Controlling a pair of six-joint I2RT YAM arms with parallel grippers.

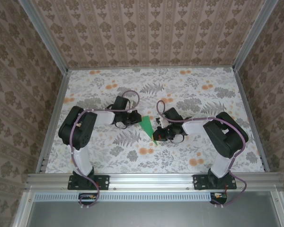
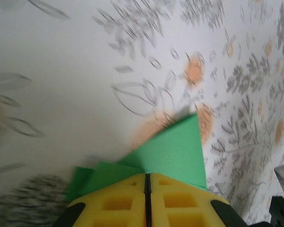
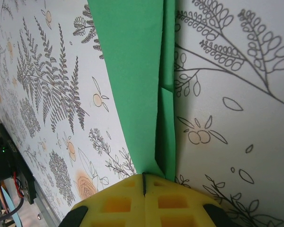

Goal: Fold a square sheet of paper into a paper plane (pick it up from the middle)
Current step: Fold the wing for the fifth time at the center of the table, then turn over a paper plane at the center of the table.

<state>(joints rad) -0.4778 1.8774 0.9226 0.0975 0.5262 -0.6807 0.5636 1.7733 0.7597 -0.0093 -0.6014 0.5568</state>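
The left gripper [image 1: 134, 123] sits just left of the centre of the floral cloth [image 1: 132, 85]. Its yellow pads [image 2: 118, 203] are pressed together on the wide end of the green paper plane [image 1: 147, 126]. The plane spans the gap between the 2 grippers near the cloth's middle. It is a folded wedge that narrows toward the near edge, with flaps overlapping along its crease. The right gripper [image 1: 157, 135], just right of it, is clamped on the narrow tip, its pads meeting in a thin seam.
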